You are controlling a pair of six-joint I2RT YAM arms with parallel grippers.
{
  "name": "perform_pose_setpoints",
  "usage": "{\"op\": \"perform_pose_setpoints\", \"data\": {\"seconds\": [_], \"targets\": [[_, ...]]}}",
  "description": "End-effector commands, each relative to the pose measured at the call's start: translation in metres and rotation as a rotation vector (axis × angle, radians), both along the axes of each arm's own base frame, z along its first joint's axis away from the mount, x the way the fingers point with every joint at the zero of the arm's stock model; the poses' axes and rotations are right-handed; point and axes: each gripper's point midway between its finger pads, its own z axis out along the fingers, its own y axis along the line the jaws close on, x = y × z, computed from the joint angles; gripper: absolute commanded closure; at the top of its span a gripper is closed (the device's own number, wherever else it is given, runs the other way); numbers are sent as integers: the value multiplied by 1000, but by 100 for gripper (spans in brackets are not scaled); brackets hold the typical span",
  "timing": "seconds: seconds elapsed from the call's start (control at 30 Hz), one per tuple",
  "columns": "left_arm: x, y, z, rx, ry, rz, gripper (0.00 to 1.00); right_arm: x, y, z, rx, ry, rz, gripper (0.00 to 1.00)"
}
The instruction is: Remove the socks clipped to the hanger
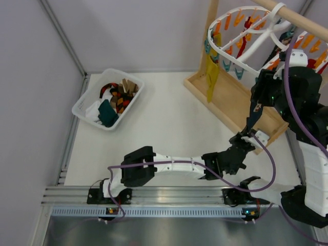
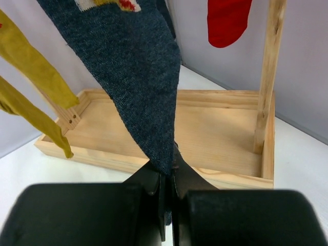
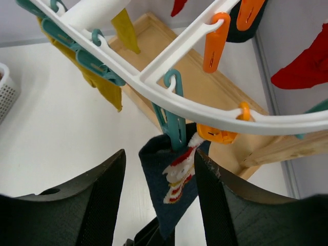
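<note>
The white hanger [image 1: 241, 64] hangs from the wooden stand's rail, with orange and teal clips. A dark navy sock [image 3: 171, 205] with a white-red pattern hangs from a teal clip [image 3: 174, 128]. My left gripper [image 2: 166, 171] is shut on the toe of this navy sock [image 2: 133, 77], pulling it taut. My right gripper [image 3: 160, 159] is open, its fingers on either side of the sock's cuff just below the clip. Mustard yellow socks [image 2: 31, 66] hang at the hanger's left side [image 1: 211, 77]. A red sock [image 2: 225, 20] hangs behind.
The wooden stand's tray base [image 1: 230, 105] lies under the hanger, and its upright post [image 2: 269, 72] stands close to the right. A white basket [image 1: 82, 105] holding several socks sits at the far left of the table. An orange clip [image 3: 215, 134] hangs beside the teal one.
</note>
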Motion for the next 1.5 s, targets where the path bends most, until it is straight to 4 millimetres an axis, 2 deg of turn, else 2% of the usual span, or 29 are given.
{"op": "perform_pose_setpoints", "data": {"seconds": [0.0, 0.17, 0.23, 0.3, 0.33, 0.43, 0.67, 0.97, 1.3, 1.47], "targets": [[-1, -6, 18, -35, -24, 11, 100, -3, -17, 5, -65, 7, -86, 47], [-3, -16, 12, -30, -14, -18, 100, 3, -31, 3, -180, 22, -217, 48], [-3, -19, 9, -22, -13, -21, 100, 9, -24, 0, -222, 38, -220, 48], [-4, -21, 10, -24, -11, -26, 100, 9, -30, -2, -285, 48, -276, 48], [-4, -22, 9, -20, -10, -31, 100, 12, -24, -3, -313, 52, -271, 48], [-6, -23, 9, -28, -2, -42, 100, 15, -24, -3, -360, 41, -316, 48], [-8, -20, 13, -38, 5, -59, 100, 18, -37, -3, -435, 5, -415, 49], [-11, -19, 16, -57, 17, -81, 100, 24, -40, 1, -455, -63, -456, 49], [-15, -17, 23, -81, 30, -112, 100, 38, -32, -3, -474, -88, -462, 50], [-17, -14, 27, -95, 37, -123, 100, 41, -32, -4, -485, -95, -471, 53]]}}
